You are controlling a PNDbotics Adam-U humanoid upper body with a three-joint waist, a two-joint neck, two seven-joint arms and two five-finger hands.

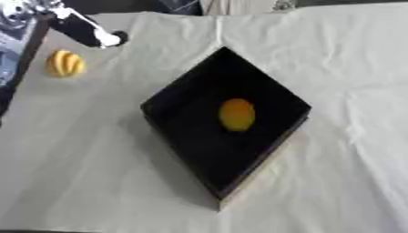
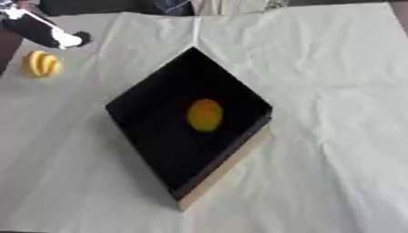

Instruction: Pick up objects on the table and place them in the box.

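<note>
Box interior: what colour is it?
Black, with a pale tan outer edge; the box shows best in the left eye view.

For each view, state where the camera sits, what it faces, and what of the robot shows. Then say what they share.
Left eye view: in the head, looking down at the black box on the white cloth; the left hand shows at upper left.
Right eye view: beside it, same downward look; same hand at the corner.
Shared: the orange fruit in the box and the yellow ribbed object outside it.
</note>
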